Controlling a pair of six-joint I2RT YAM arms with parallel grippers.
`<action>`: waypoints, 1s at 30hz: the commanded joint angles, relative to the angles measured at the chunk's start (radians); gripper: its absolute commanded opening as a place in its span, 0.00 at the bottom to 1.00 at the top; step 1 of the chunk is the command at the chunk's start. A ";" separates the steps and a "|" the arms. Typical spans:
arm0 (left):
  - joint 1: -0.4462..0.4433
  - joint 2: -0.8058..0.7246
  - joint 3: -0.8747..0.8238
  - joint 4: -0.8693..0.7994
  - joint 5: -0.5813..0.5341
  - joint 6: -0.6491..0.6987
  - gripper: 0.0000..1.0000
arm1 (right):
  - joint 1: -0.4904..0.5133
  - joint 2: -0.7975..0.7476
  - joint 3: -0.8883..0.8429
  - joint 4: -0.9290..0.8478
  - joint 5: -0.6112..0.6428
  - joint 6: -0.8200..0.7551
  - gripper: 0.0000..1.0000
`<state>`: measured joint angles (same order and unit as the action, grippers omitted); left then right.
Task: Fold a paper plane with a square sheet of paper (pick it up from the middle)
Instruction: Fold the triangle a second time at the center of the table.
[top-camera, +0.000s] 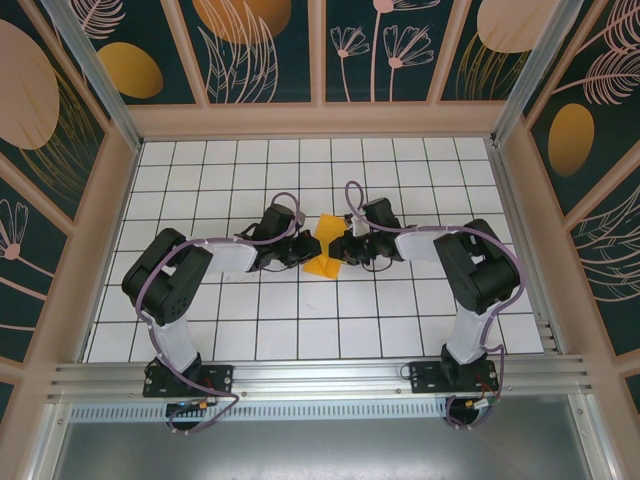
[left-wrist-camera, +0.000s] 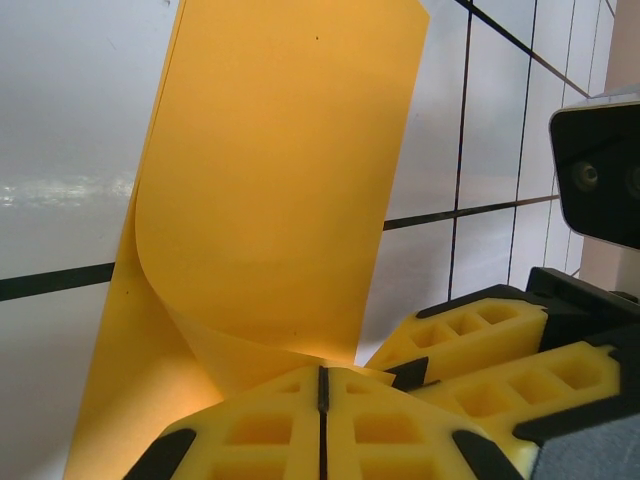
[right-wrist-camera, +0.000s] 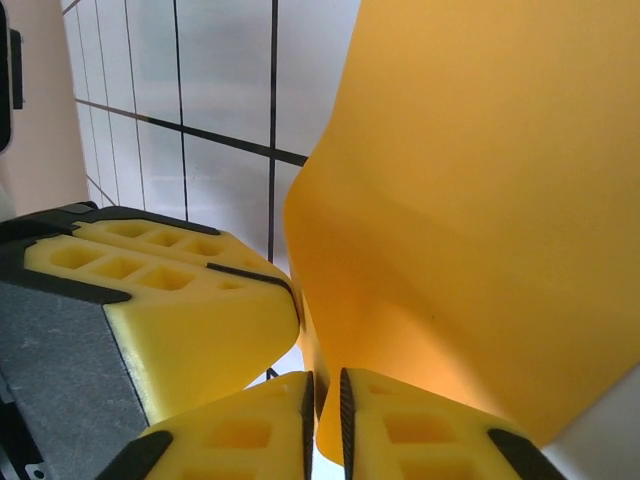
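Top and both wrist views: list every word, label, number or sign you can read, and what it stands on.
None can be read.
The thin orange-yellow sheet of paper is plain.
The white gridded table bears black lines only.
The dark painted wall panels show plants and ovals, no lettering.
On the black arm bases any marking is too small to read.

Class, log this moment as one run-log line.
phase: folding | left gripper: shut on thin orange-yellow square sheet of paper | right gripper: closing on same sheet | sheet: curled between both
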<state>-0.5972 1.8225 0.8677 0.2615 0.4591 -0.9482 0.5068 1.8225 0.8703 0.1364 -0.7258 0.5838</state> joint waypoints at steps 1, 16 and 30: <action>-0.006 -0.002 -0.012 0.014 -0.006 0.005 0.09 | 0.004 0.014 0.025 0.024 0.017 -0.005 0.11; -0.006 0.005 0.016 0.110 0.081 0.016 0.18 | -0.033 0.009 0.034 -0.068 0.147 -0.065 0.02; -0.024 0.072 0.077 0.078 0.098 0.042 0.17 | -0.046 0.013 0.056 -0.119 0.201 -0.099 0.02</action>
<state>-0.6147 1.8744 0.9146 0.3401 0.5411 -0.9363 0.4671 1.8225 0.8974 0.0444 -0.5476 0.5106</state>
